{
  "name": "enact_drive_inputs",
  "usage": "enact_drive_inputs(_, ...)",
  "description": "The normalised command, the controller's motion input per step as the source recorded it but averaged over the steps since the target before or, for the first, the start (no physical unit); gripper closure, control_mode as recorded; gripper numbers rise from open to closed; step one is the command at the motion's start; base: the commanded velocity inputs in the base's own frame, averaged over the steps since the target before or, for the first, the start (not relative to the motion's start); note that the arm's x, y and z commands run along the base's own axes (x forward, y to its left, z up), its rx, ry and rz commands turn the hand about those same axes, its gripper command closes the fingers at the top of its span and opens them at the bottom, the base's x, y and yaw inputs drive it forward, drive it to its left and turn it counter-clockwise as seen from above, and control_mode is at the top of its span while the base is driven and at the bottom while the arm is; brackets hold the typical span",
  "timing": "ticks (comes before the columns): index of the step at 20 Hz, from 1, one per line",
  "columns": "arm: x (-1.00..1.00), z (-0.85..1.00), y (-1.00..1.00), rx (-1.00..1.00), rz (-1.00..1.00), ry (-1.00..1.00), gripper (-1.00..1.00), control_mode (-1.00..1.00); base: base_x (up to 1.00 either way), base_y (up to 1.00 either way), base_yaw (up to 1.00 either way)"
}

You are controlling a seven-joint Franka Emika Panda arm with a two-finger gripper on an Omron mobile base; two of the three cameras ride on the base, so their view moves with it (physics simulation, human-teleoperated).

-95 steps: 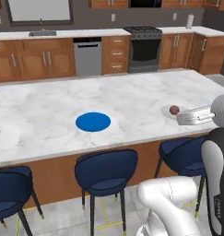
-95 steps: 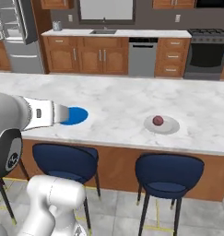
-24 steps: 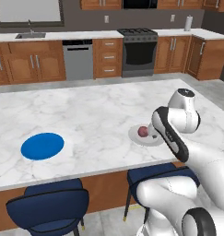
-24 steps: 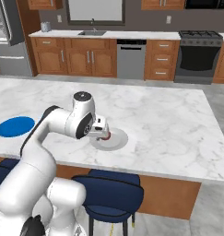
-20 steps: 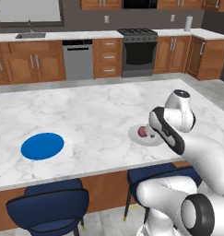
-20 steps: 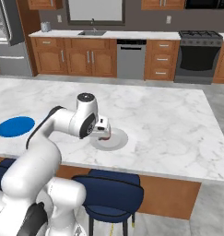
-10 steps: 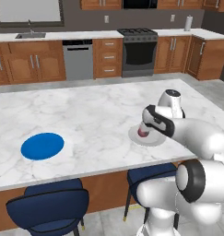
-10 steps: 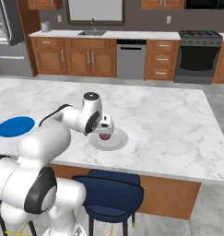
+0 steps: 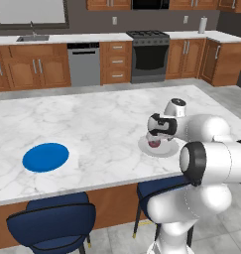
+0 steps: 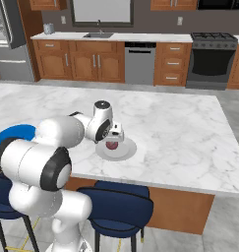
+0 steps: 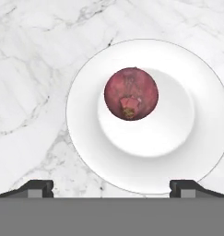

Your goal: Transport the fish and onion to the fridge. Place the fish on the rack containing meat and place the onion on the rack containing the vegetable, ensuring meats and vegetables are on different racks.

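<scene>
Fingers (image 11: pixel 111 186) spread wide, hovering over onion (image 11: pixel 131 93) on white plate (image 11: pixel 85 138) on table (image 11: pixel 30 69). Onion sits off-centre toward one tip; risk: round ball rolls or squirts out on closing.

Veined marble counter (image 11: pixel 35 69), glossy plate (image 11: pixel 85 138)

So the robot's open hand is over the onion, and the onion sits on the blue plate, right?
Not quite. The onion sits on a white plate, as the hand view shows. The blue plate lies bare farther along the counter. The rest is right: the open gripper hangs over the onion.
</scene>
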Motion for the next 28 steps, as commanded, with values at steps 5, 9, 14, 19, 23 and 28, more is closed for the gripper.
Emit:
enact_drive_inputs(5,0.32,-0.26,-0.08,0.0,0.0,0.0,-1.0,-1.0,0.0,0.0,0.0)
enact_drive_inputs(9,0.35,-0.09,-0.01,0.0,0.0,0.0,-1.0,-1.0,0.0,0.0,0.0)
enact_drive_inputs(14,0.35,-0.14,0.0,0.0,0.0,0.02,-1.0,-1.0,0.0,0.0,0.0)
enact_drive_inputs(19,0.24,-0.25,-0.02,0.0,0.0,0.08,-1.0,-1.0,0.0,0.0,0.0)
enact_drive_inputs(23,0.33,-0.2,-0.03,0.0,0.0,0.06,-1.0,-1.0,0.0,0.0,0.0)
enact_drive_inputs(28,0.23,-0.11,-0.02,0.0,0.0,0.02,-1.0,-1.0,0.0,0.0,0.0)
